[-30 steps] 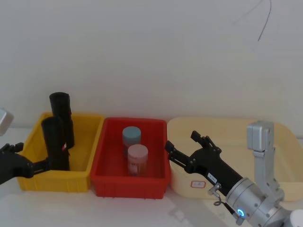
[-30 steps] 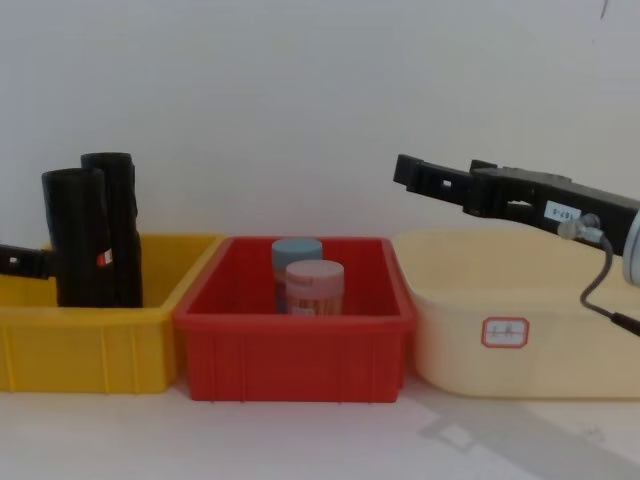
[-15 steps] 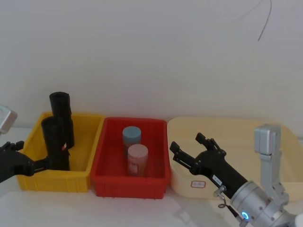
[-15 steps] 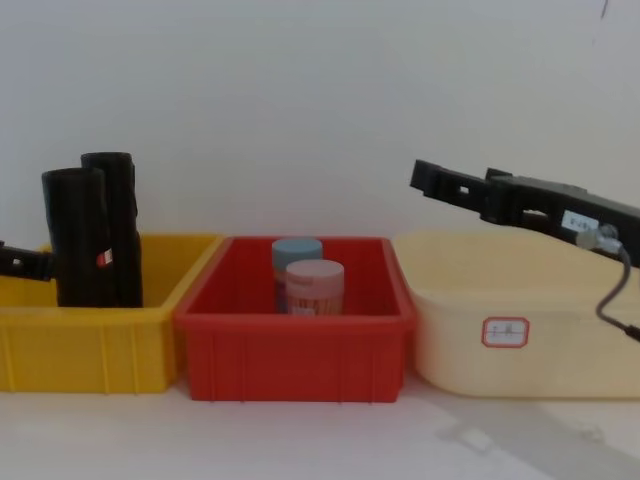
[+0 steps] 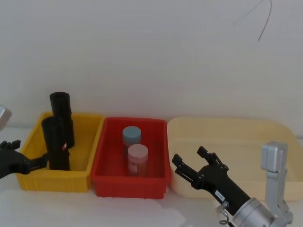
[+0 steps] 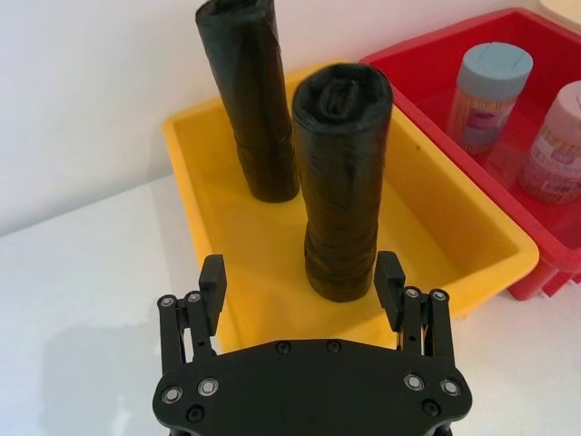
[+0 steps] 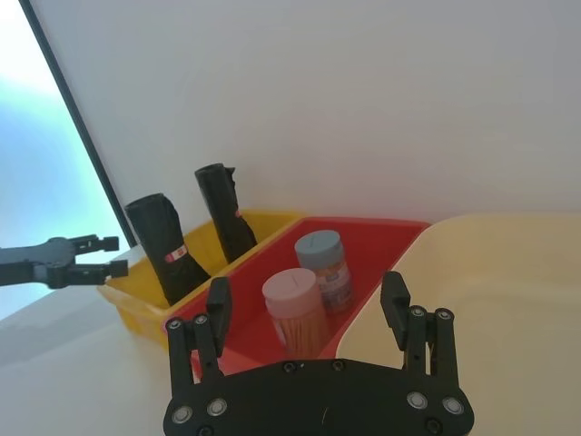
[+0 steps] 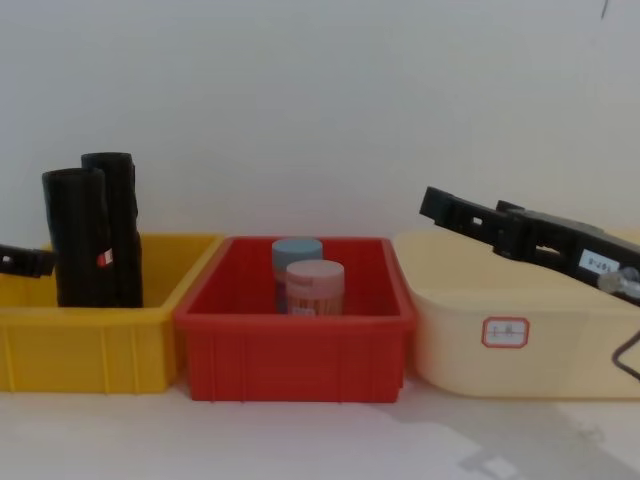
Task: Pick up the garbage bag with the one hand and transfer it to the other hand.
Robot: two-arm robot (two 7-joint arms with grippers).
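Left claw is sitting wide open right at the garbage bag. The bag is standing upright in the yellow bin, long axis vertical, straight ahead of the fingers and just about between their tips. Nothing's being squeezed yet. The second black roll is standing close behind it, and the bin's near wall is running under the claw, so both are crowding the grab. Right claw, also spread open, is hovering well apart over by the cream tub, past the red bin.
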